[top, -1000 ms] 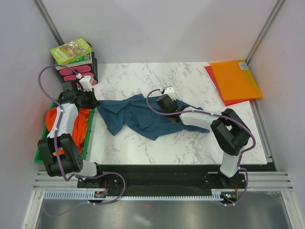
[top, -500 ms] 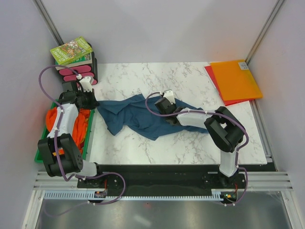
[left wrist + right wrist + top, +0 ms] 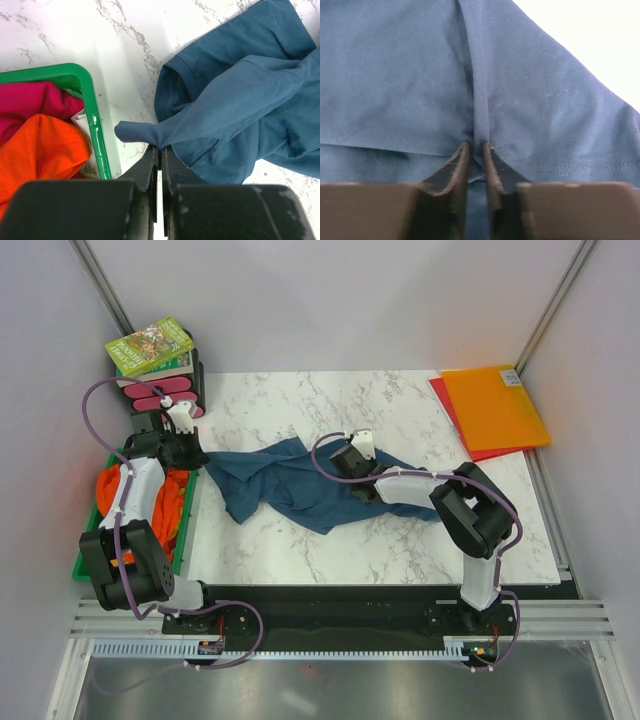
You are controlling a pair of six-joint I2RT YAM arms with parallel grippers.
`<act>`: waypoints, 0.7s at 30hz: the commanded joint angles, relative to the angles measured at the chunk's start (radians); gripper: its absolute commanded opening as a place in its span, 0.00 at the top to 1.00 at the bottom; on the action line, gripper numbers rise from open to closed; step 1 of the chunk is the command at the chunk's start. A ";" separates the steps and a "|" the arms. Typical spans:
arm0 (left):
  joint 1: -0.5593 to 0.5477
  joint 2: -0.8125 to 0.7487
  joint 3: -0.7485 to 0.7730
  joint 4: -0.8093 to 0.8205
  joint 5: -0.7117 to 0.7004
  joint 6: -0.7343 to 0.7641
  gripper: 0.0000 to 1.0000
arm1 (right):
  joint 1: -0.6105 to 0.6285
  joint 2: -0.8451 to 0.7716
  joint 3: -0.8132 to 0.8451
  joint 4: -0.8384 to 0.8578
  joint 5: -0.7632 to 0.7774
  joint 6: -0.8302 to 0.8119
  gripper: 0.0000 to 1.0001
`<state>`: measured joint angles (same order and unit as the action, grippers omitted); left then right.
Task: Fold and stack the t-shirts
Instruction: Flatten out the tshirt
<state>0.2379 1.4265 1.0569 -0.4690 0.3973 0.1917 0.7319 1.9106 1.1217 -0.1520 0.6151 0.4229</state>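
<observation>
we find the teal t-shirt [image 3: 290,495] bunched on the counter [image 3: 300,400]. left end effector [image 3: 160,149] is clamped on its 9 o'clock corner, right end effector [image 3: 476,146] on a fold toward 3 o'clock. both pinches are thin; uneven pulling may slip the cloth.

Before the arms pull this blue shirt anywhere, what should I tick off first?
1. Left end effector shut on the teal t-shirt: ok.
2. Right end effector shut on a fold of it: ok.
3. Shirt lying flat on the table: not ok, bunched and creased.
4. Pinched corner outside the green bin: ok, beside its rim.
5. Both grips on matching corners: cannot tell.
</observation>
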 commanded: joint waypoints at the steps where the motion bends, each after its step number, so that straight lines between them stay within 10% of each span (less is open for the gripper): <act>1: -0.005 -0.018 -0.001 0.030 -0.002 0.029 0.98 | -0.023 -0.027 -0.034 -0.026 0.021 0.043 0.86; 3: -0.006 -0.018 -0.001 0.032 -0.002 0.028 0.98 | -0.025 -0.028 -0.039 -0.024 0.020 0.045 0.99; 21: -0.009 -0.035 0.000 0.032 0.009 0.011 0.98 | -0.025 -0.286 0.035 -0.047 0.084 -0.021 1.00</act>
<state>0.2321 1.4261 1.0565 -0.4690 0.3977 0.1917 0.7128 1.6810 1.1145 -0.1905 0.6590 0.4206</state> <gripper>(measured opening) 0.037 0.010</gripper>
